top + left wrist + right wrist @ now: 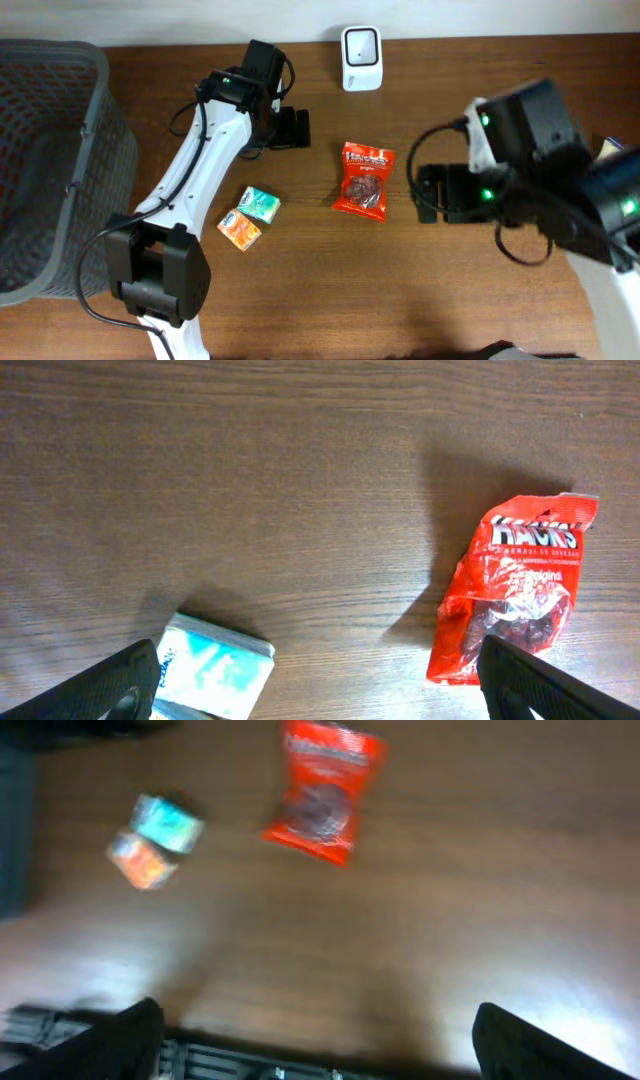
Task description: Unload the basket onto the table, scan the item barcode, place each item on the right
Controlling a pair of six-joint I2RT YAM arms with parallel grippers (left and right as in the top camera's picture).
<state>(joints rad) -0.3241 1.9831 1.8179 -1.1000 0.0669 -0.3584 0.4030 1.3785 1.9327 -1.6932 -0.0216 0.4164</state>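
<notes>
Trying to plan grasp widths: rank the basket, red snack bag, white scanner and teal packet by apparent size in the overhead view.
Largest to smallest:
1. basket
2. red snack bag
3. white scanner
4. teal packet

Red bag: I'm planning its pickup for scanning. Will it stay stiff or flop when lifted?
Likely floppy: the red bag looks like thin, crinkled film lying flat. It is probably light. Loose pieces show through its window, so the contents may shift. The glossy film might slip.
</notes>
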